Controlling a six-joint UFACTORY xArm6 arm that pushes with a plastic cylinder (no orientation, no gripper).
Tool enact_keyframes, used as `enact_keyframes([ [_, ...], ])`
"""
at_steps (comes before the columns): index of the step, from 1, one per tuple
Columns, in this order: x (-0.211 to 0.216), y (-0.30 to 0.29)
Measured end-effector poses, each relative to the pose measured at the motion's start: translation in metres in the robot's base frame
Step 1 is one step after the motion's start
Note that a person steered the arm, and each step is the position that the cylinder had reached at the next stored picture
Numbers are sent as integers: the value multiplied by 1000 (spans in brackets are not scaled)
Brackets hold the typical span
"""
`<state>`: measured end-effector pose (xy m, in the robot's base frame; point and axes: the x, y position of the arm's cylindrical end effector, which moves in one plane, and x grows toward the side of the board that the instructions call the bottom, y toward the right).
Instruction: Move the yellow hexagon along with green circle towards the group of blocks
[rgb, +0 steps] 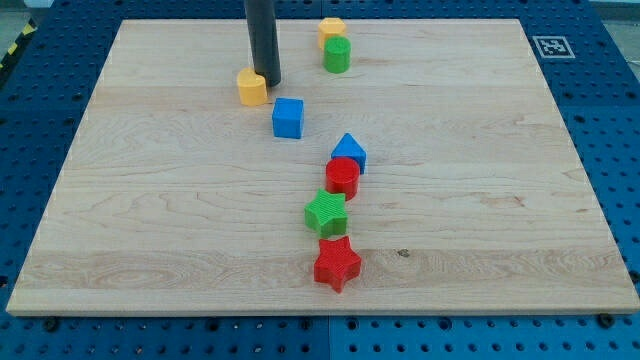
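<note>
8 blocks in all on the tabletop (150, 220). Task pair at the view's top: yellow hexagon (331, 30) with green circle (337, 55) touching it just below. Well apart from the group lower down, a loose chain of blue wedge-topped block (349, 151), red round-ish block (342, 177), green block (326, 213) and red star (337, 264).

Risks, as judged from here:
- Wrong yellow. 2 yellow blocks present; my tip (265, 80) down against the upper right edge of the other yellow block (253, 88), off to the view's left of the pair. Easy to shove that 1 by mistake.
- Pair splitting. 2 round-ish pieces pushed from the top likely to slip sideways off each other unless the push runs in line through both.
- Blue cube (288, 117) just below my tip, left of the straight path; a slanted push could snag it.
- Overshoot into the chain, scattering it.

Pose: rod upright, coming straight down from the view's top edge, lower end on the board between other yellow block and pair, much nearer the former. Tool only a bare dark rod, with no jaws to spread or pinch, holding nothing.
</note>
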<state>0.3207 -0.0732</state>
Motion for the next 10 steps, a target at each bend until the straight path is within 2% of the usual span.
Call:
enact_keyframes([
  [1,0,0],
  [2,-20,1],
  [4,-102,21],
  [5,-124,66],
  [6,-122,82],
  [8,-88,76],
  [10,-70,88],
])
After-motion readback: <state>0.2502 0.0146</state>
